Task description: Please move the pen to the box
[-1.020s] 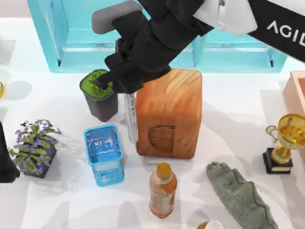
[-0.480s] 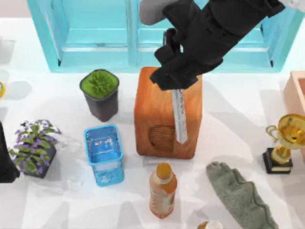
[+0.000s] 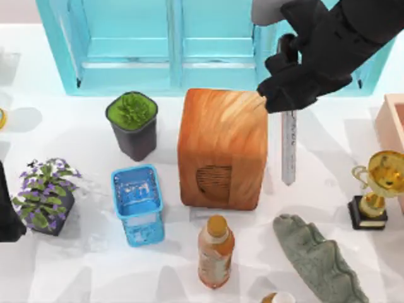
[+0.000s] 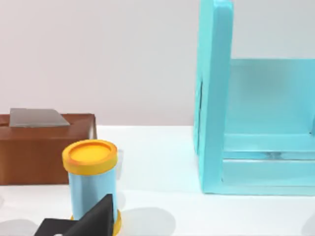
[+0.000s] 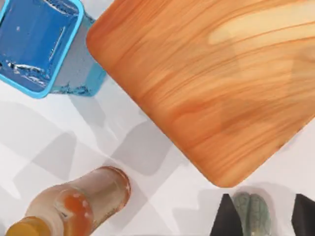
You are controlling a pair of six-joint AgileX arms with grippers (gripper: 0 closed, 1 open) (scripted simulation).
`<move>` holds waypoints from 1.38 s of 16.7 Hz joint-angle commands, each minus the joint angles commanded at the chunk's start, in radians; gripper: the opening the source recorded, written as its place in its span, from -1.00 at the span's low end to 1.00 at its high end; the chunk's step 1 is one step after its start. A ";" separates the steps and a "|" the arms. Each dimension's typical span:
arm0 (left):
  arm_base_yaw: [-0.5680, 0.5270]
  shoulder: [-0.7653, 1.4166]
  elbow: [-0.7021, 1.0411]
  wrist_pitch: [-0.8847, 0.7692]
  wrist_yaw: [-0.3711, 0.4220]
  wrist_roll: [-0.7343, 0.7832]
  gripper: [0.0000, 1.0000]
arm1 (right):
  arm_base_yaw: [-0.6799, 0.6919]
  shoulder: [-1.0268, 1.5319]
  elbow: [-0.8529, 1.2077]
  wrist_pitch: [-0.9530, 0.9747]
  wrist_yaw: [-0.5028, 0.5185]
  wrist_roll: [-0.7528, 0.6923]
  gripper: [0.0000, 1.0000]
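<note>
Above the wood-grain block's right edge, the right gripper pinches the pen, which hangs below its fingers. Box sits far right. Left arm's fingers: can't tell.

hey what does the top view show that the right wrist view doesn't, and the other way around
Top view alone: the right end effector shut on the pen, carried between the wood-grain block and the box at the right edge, plus the trophy. Right wrist view alone: a close look from above, nothing new. Both: the block, the blue crate and the bottle.
</note>
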 joint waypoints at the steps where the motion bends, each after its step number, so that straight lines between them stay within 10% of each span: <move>1: 0.000 0.000 0.000 0.000 0.000 0.000 1.00 | -0.054 -0.035 -0.034 0.019 0.005 -0.008 -1.00; 15: 0.000 0.000 0.000 0.000 0.000 0.000 1.00 | -0.779 -0.596 -0.593 0.331 -0.034 -0.236 -1.00; 23: 0.000 0.000 0.000 0.000 0.000 0.000 1.00 | -0.864 -0.664 -0.681 0.359 -0.062 -0.263 -1.00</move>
